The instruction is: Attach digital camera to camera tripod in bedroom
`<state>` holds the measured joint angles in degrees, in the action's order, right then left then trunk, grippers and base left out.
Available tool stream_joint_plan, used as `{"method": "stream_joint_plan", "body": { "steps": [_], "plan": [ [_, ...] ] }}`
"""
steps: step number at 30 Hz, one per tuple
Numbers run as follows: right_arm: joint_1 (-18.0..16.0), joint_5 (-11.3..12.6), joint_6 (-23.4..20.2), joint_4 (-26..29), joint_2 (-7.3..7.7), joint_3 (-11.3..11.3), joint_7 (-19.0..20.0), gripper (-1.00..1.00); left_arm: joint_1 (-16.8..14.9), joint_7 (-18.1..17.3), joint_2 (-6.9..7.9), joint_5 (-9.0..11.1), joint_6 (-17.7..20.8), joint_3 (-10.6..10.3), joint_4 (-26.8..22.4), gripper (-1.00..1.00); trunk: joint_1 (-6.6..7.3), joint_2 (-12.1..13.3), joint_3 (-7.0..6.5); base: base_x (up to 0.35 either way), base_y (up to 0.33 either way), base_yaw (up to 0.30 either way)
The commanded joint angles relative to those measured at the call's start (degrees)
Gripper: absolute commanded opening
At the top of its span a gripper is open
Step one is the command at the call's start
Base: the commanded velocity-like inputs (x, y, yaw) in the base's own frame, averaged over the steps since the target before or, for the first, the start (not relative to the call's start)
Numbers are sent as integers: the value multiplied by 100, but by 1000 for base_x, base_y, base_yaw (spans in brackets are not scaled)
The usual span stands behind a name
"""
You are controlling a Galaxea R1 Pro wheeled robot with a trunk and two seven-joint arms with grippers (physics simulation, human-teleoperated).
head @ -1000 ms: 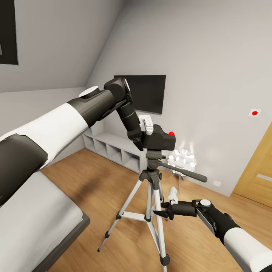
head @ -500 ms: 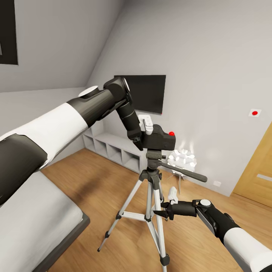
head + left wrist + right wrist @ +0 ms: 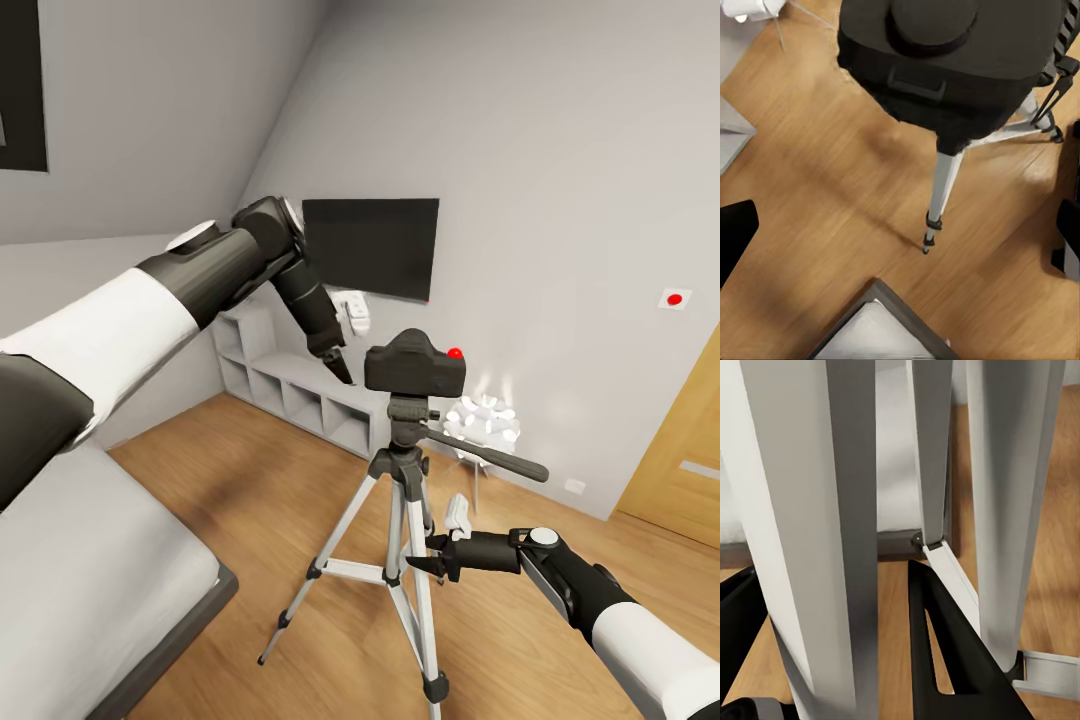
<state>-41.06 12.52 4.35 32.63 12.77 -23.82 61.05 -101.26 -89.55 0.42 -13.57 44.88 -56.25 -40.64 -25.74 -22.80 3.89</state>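
Head view: the digital camera (image 3: 415,364) is seen seated on the pan head of the camera tripod (image 3: 400,520), upright, with its red dot on top and nothing gripping it. The left end effector (image 3: 341,372) is held just beside the camera body, apart from it, on the side toward the grey cubby shelf (image 3: 290,390); its fingers are spread and nothing is held between them. In the left wrist view the camera (image 3: 945,60) lies at the top, off to one side of the finger axis, with a silver tripod leg (image 3: 942,187) descending to the wooden floor (image 3: 832,195). The right end effector (image 3: 425,562) is placed low against the tripod legs, whose long axis runs nearly vertical; one leg is seen between its fingers (image 3: 952,660) in the right wrist view, though whether it is clamped cannot be told. The attachment is judged complete; the left arm is the nearer one to the camera.
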Motion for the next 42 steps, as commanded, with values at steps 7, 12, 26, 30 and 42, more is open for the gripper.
{"method": "stream_joint_plan", "body": {
  "steps": [7, 12, 26, 30, 42],
  "plan": [
    [-7, -92, 57, -11, 6, -35, -6, -100, -8, -46, 363, -40, -95, -2, -34, 100, -4, -12, 15, 0, 0, 0],
    [-7, -92, 57, -11, 6, -35, -6, -100, -8, -46, 627, -40, -154, 3, -41, 100, -4, -12, 15, 0, 0, 0],
    [-9, -92, 92, -11, 6, -35, -6, -100, -8, -46, 1703, -40, -180, 174, -244, 100, -4, -12, 15, 0, 0, 0],
    [-7, -92, 140, -11, 6, -35, -6, -100, -8, -46, 2058, -39, -192, 699, -227, 100, -4, -12, 15, 0, 0, 0],
    [-7, -92, 170, -10, 6, -35, 2, -100, 32, 515, 2770, -11, -95, 2184, -83, 100, -4, -12, 15, 0, 0, 0]
  ]
}}
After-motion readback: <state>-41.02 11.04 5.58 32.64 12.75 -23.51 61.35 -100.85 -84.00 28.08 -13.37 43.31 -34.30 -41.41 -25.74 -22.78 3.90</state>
